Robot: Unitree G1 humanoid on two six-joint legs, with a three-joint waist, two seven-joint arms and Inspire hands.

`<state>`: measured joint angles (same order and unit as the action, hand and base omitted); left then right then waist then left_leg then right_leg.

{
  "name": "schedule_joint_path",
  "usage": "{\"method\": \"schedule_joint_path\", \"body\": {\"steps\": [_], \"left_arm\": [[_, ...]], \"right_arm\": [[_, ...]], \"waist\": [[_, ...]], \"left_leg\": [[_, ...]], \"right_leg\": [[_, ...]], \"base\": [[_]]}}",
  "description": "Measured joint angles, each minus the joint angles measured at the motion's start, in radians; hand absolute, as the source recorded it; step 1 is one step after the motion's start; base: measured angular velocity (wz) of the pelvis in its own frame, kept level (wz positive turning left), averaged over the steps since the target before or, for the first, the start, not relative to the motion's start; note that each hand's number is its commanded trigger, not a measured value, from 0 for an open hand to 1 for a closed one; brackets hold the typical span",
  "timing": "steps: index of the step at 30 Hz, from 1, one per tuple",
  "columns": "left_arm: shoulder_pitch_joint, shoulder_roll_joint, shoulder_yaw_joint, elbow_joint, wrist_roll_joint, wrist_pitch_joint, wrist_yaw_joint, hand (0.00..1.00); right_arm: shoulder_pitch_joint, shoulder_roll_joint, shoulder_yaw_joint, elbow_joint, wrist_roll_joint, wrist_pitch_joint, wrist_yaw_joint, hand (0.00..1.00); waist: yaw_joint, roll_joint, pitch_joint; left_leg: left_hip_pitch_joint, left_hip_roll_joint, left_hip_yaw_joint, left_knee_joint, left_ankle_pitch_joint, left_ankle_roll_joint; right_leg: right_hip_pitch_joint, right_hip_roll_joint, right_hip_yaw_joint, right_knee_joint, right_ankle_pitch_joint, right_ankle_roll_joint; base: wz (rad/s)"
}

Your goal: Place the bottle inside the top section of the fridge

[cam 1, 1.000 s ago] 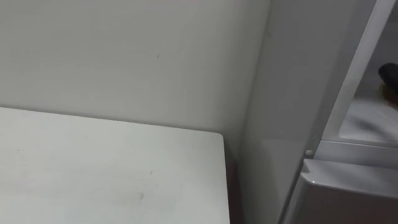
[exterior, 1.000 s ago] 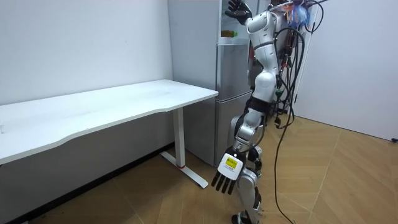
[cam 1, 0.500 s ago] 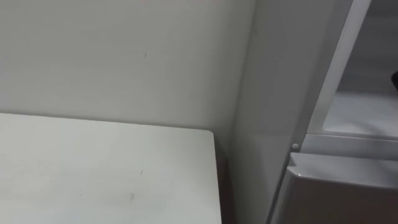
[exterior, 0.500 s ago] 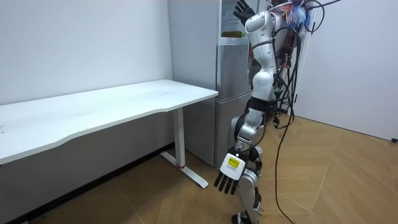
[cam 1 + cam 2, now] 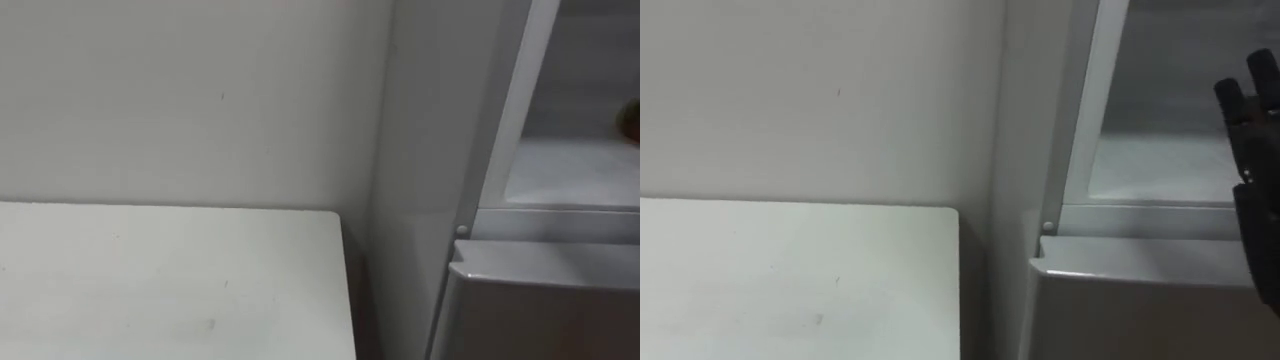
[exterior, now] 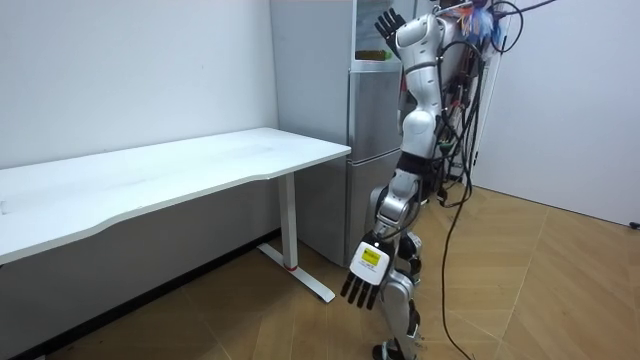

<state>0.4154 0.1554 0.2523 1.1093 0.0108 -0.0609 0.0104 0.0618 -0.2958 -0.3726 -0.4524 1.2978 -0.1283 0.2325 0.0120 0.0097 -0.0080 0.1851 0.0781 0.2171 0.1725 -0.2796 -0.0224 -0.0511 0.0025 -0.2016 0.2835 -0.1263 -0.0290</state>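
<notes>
The tall silver-grey fridge (image 6: 372,130) is standing at the right of the scene, its upper compartment (image 5: 1160,165) hanging open and showing a pale shelf. A small greenish bottle (image 6: 372,54) is resting on that shelf near the front edge, too small to tell its pose.
</notes>
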Motion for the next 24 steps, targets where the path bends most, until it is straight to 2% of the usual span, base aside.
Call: {"method": "schedule_joint_path", "body": {"steps": [4, 6, 8, 12, 15, 19, 21, 24], "left_arm": [[-0.008, -0.013, -0.003, 0.019, -0.001, 0.009, 0.005, 0.00], [-0.009, -0.019, -0.003, 0.019, -0.001, 0.011, 0.005, 0.00], [-0.012, -0.022, -0.003, 0.019, 0.001, 0.012, 0.005, 0.00], [-0.021, -0.019, 0.000, 0.018, 0.000, 0.012, 0.005, 0.00], [-0.021, -0.017, 0.001, 0.015, -0.008, 0.013, 0.005, 0.00], [-0.018, -0.018, 0.000, 0.008, -0.020, 0.013, 0.006, 0.00], [-0.018, -0.016, 0.000, 0.010, -0.022, 0.013, 0.006, 0.00], [-0.017, -0.016, 0.002, 0.012, -0.047, 0.013, 0.007, 0.00]], "right_arm": [[0.028, 0.022, 0.003, 0.026, 0.000, 0.001, 0.069, 0.00], [0.083, 0.056, 0.003, 0.068, 0.001, 0.016, 0.100, 0.00], [0.120, 0.069, 0.003, 0.099, 0.014, 0.024, 0.116, 0.00], [0.195, 0.074, 0.002, 0.191, 0.066, 0.044, 0.149, 0.00], [0.208, 0.076, -0.009, 0.231, 0.121, 0.055, 0.190, 0.00], [0.223, 0.087, -0.030, 0.333, 0.158, 0.056, 0.222, 0.00], [0.249, 0.089, -0.045, 0.457, 0.158, 0.057, 0.242, 0.00], [0.263, 0.102, -0.048, 0.566, 0.166, 0.065, 0.238, 0.00]], "waist": [[-0.001, 0.003, -0.0014], [-0.002, 0.001, -0.0012], [-0.004, 0.005, -0.0024], [-0.009, 0.010, -0.0044], [-0.022, 0.013, -0.0090], [-0.042, 0.014, -0.0096], [-0.044, 0.012, -0.0080], [-0.052, 0.007, -0.0098]], "left_leg": [[0.001, 0.001, 0.002, 0.000, -0.003, -0.001], [-0.003, 0.001, 0.005, 0.011, -0.007, 0.000], [-0.008, 0.001, 0.006, 0.013, -0.011, 0.002], [-0.011, -0.001, 0.008, 0.013, -0.012, 0.003], [-0.019, 0.000, 0.015, 0.023, -0.012, 0.003], [-0.014, 0.001, 0.021, 0.025, -0.014, 0.004], [-0.004, 0.004, 0.031, 0.025, -0.022, 0.003], [-0.005, 0.002, 0.049, 0.026, -0.026, 0.005]], "right_leg": [[-0.001, 0.001, 0.005, 0.005, -0.001, -0.001], [-0.004, 0.000, 0.007, 0.007, -0.001, -0.001], [-0.006, -0.001, 0.010, 0.008, -0.001, 0.000], [-0.011, -0.001, 0.014, 0.011, -0.001, 0.001], [-0.021, 0.001, 0.023, 0.009, 0.000, 0.001], [-0.019, 0.002, 0.030, 0.007, 0.000, 0.001], [-0.013, 0.007, 0.034, 0.011, 0.000, 0.001], [-0.024, 0.004, 0.042, 0.026, 0.000, 0.001]], "base": [[-0.01], [-0.04], [-0.02], [-0.01], [-0.07], [-0.04], [-0.13], [-0.17]]}}
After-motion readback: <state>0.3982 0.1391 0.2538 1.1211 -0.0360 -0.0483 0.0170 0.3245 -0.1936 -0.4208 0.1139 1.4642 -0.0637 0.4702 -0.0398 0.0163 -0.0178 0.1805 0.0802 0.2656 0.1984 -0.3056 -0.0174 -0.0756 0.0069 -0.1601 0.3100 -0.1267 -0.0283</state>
